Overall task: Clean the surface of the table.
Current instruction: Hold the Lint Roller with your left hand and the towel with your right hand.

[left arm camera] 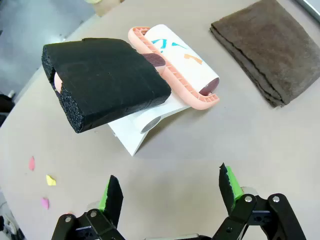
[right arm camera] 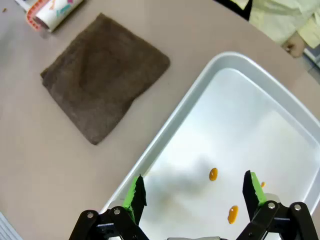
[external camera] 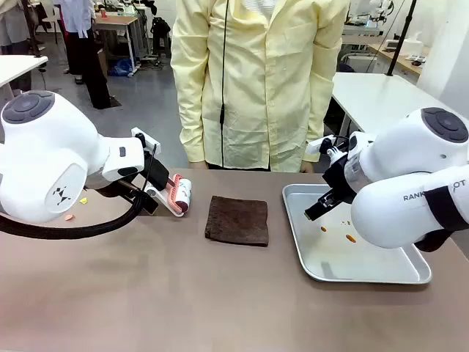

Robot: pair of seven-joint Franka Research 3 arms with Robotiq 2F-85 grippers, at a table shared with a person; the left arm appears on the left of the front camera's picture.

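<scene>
Left gripper point(left arm camera: 169, 184): fingers spread, empty, just short of the lint roller point(left arm camera: 182, 67).
Roller handle point(left arm camera: 105, 82): black foam, raised on a white stand point(left arm camera: 135, 137); close squarely across it.
Table point(left arm camera: 240, 150): underneath, with coloured scraps point(left arm camera: 50, 180) nearby, probably what needs rolling up.
Right gripper point(right arm camera: 194, 186): spread, empty, over the metal tray point(right arm camera: 165, 145).

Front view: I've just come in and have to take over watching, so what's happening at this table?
Nothing is held right now. The left pincer hangs open over the table, near a lint roller with a black foam handle; a few coloured scraps lie close by. The right pincer is open over the metal tray, which holds some orange bits. A folded brown cloth lies between roller and tray. A person in a yellow coat stands at the far side.
</scene>
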